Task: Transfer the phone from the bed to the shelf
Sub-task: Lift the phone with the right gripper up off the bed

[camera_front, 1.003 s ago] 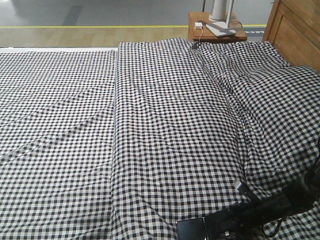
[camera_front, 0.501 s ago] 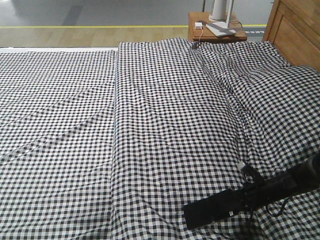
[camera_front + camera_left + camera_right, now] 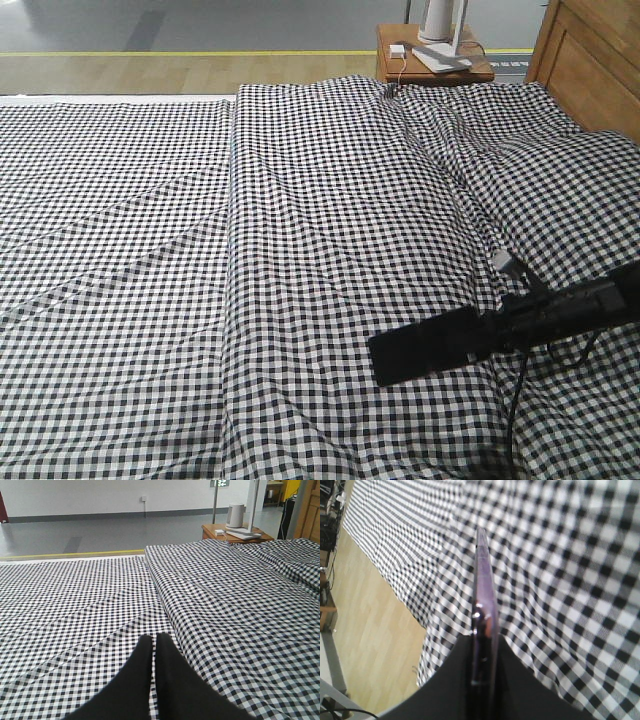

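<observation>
Clamps the phone across its faces in the right tool at lower right, seemingly clear of the bed for carrying to the shelf, with left tool pressed together, idle

Front view high, overlooking bed; both wrist views close, sharing it.

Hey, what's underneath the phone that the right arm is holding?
The black-and-white checked bed lies beneath the phone, gripped at one end by the right tool. The strip directly behind it is covered.
</observation>
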`<state>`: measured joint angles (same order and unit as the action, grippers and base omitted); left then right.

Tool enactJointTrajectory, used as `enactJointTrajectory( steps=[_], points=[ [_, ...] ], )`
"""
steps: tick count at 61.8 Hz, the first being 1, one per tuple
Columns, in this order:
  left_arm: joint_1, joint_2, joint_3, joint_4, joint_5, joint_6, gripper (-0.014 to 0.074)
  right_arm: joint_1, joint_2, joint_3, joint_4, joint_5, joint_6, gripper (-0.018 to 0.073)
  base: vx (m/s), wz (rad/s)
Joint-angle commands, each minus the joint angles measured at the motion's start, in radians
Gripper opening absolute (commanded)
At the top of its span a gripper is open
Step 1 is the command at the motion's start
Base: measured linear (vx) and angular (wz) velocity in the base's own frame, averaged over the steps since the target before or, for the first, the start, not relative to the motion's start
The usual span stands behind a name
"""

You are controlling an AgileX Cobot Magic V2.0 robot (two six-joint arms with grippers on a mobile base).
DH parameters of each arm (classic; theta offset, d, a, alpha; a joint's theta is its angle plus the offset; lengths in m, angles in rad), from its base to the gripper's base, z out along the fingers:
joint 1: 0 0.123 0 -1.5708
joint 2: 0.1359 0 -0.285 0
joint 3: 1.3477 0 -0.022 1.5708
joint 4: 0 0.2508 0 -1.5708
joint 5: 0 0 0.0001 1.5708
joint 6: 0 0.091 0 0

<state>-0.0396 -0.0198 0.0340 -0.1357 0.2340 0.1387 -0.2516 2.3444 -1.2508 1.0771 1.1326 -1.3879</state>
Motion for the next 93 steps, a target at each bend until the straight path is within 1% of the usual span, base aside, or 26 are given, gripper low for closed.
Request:
enactJointTrajectory(
  steps=[1, 10, 23, 38, 50, 59, 65, 77, 93],
  points=[
    [0.001, -0.005, 0.002, -0.01, -0.071, -0.004, 0.0001, -0.006, -0.119, -0.009, 0.038, 0.159, 0.007, -0.0007, 0.0, 0.0],
    [0.001, -0.005, 0.002, -0.01, -0.071, -0.004, 0.0001, -0.006, -0.224, -0.009, 0.035, 0.159, 0.072, -0.0005, 0.0, 0.0],
    [0.001, -0.005, 0.002, -0.01, -0.071, -0.004, 0.0001, -0.003, -0.39, -0.008, 0.036, 0.159, 0.104, -0.0006, 0.0, 0.0],
    [0.001, -0.005, 0.002, -0.01, -0.071, -0.004, 0.0001, -0.003, -0.587, -0.008, 0.031, 0.159, 0.222, -0.0004, 0.0, 0.0],
    [0.001, -0.005, 0.002, -0.01, -0.071, -0.004, 0.0001, -0.003, -0.74, -0.008, 0.027, 0.159, 0.225, -0.0001, 0.0, 0.0],
    [0.001, -0.005, 0.002, -0.01, -0.071, -0.004, 0.0001, 0.001, -0.804, -0.008, 0.028, 0.159, 0.224, -0.0002, 0.0, 0.0],
    [0.001, -0.005, 0.002, -0.01, -0.071, -0.004, 0.0001, 0.045, -0.828, -0.008, 0.028, 0.159, 0.224, -0.0002, 0.0, 0.0],
    [0.001, -0.005, 0.002, -0.01, -0.071, -0.004, 0.0001, 0.199, -0.835, -0.008, 0.0, 0.159, 0.218, -0.0002, 0.0, 0.0],
    [0.001, -0.005, 0.002, -0.01, -0.071, -0.004, 0.0001, 0.343, -0.835, -0.008, 0.005, 0.159, 0.228, -0.0002, 0.0, 0.0]
  ],
)
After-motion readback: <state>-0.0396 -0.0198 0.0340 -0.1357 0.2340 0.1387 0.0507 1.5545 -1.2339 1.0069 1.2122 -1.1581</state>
